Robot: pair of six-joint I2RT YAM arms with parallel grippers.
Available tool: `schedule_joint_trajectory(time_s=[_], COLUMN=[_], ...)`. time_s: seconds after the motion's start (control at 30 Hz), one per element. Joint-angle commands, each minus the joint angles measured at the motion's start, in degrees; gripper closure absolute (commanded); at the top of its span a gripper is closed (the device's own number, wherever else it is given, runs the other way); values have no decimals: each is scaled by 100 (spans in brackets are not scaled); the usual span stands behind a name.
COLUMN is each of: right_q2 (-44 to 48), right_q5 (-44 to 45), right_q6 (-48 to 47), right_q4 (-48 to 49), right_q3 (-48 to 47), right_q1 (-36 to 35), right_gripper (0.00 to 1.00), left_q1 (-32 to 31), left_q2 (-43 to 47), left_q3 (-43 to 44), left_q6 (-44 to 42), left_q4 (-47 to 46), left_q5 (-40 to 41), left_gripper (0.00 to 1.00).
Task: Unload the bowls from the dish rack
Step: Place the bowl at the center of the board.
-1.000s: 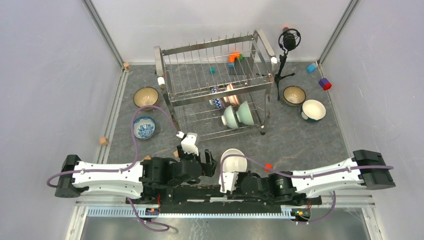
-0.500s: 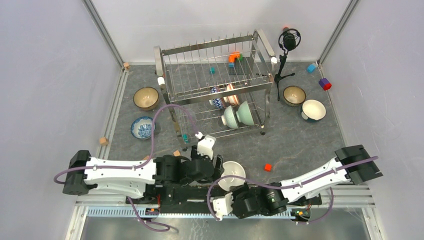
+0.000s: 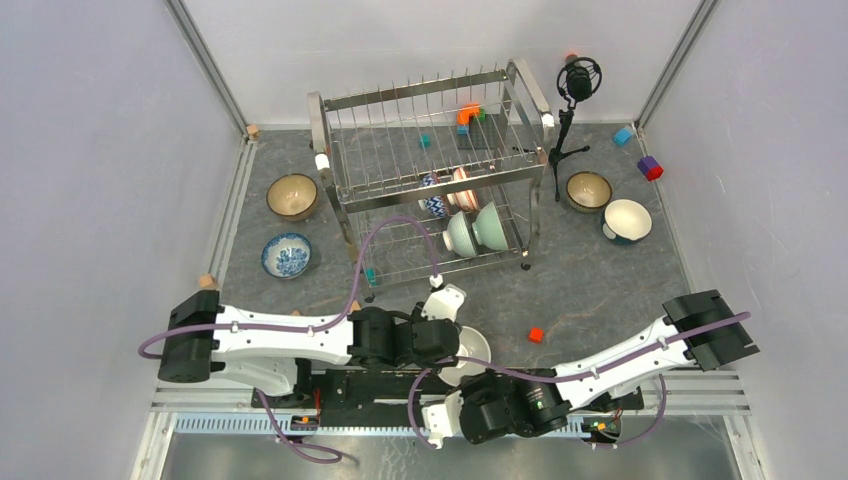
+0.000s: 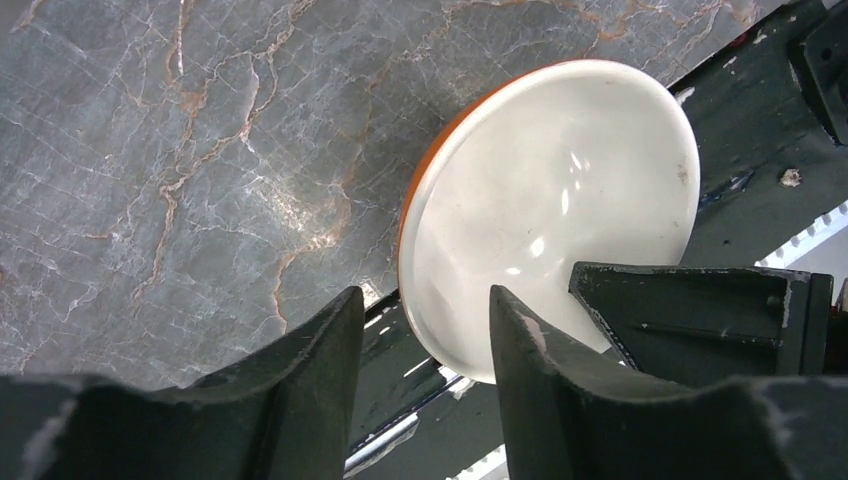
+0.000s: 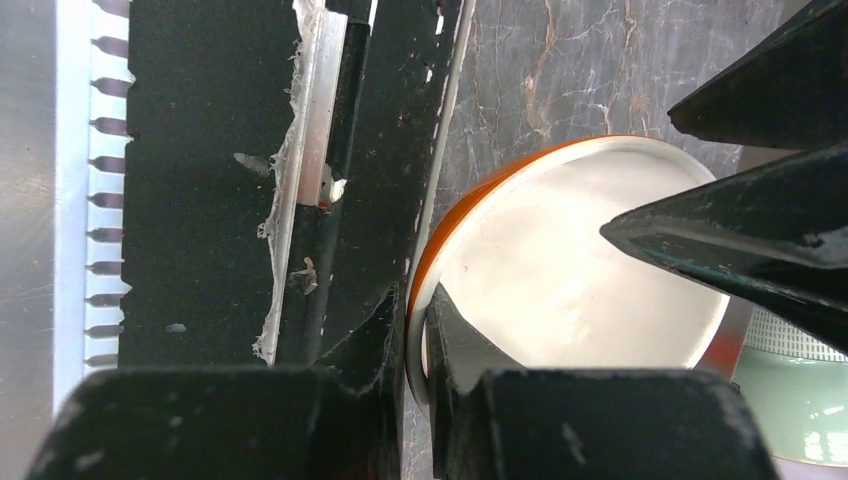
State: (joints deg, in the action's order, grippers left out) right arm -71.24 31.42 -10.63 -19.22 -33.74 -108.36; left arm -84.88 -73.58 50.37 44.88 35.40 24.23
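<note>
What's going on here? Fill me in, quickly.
The right end effector is clamped on the rim of an orange bowl, white inside, near the arms' bases. The left end effector straddles the same rim, jaws apart, not closed on it. Four bowls stand on the lower tier of the dish rack.

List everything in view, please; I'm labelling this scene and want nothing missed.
Shiny steel wire dish rack: one, silver, far middle of the table.
Bowls in the rack: four; blue-and-white patterned bowl, red-and-white floral bowl, two pale green bowls.
Bowls on the table: four; tan bowl and blue-patterned bowl left of the rack, second tan bowl and white bowl right.
Orange bowl with white inside: one, near edge.
Black microphone on tripod: one, right of rack.
Small blocks: several, mixed colours, scattered.
Left gripper: open, jaws astride the orange bowl's rim.
Right gripper: shut on that rim.
</note>
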Motion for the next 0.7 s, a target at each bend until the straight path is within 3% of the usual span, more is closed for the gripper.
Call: schedule_joint_trajectory(time_s=[0.0,0.37,0.47,0.57,0.6,0.67], right_q2=[-22,-30,-30,-85,-111,-176], right_q5=[58,71,42,-6,-12,-25], right_q6=[-87,15,51,149,195,268], right_q4=[-9,15,20,2,-14,-13], right_q3=[-272,-300,-322,-368,-386,-426], right_q1=[-47,-62,-81,-96,-92,-91], right_gripper=[100,100,100,100,98,86], left_q1=[-8,-6,-8,-9,-9,-5], left_q2=[-113,-518,-601,-695,-737,-786], left_q3=[296,412,454,512,538,570], left_q6=[-330,-344,-356,-365,-351,-286], left_q4=[171,173,176,185,209,263], left_q5=[-145,-226,-226,-234,-213,-126], left_gripper=[46,65,76,93,97,98])
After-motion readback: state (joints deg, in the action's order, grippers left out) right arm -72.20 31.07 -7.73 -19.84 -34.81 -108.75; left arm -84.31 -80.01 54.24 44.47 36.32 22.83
